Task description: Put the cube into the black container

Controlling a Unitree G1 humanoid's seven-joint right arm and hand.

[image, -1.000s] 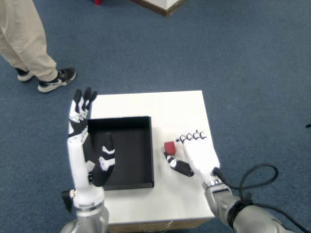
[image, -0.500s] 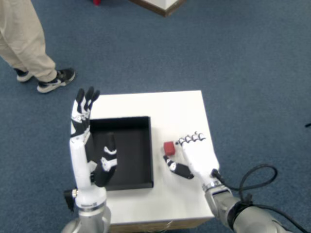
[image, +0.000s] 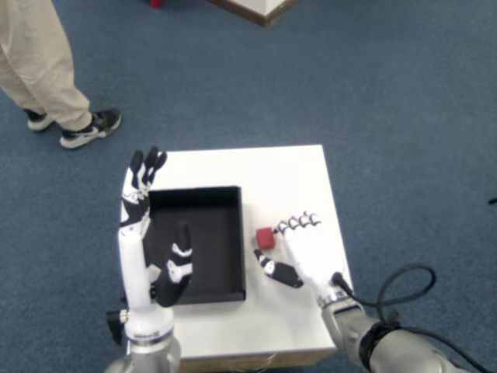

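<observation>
A small red cube (image: 265,238) lies on the white table (image: 287,175), just right of the black container (image: 199,242). My right hand (image: 303,249) rests on the table beside the cube. Its curled fingertips (image: 298,224) are just right of the cube and its dark thumb (image: 276,270) stretches below it. The cube sits between fingers and thumb, and I cannot tell whether they touch it. The black container is a shallow square tray with nothing inside that I can see. The left hand (image: 147,225) stands raised and spread over the tray's left edge.
A person's legs and a dark shoe (image: 89,128) stand on the blue carpet beyond the table's far left corner. A black cable (image: 404,284) loops behind my right wrist. The table's right edge is close to my right hand.
My right hand has slid left toward the tray, and the cube has shifted slightly left with it. The left hand has drifted a little right over the tray edge.
</observation>
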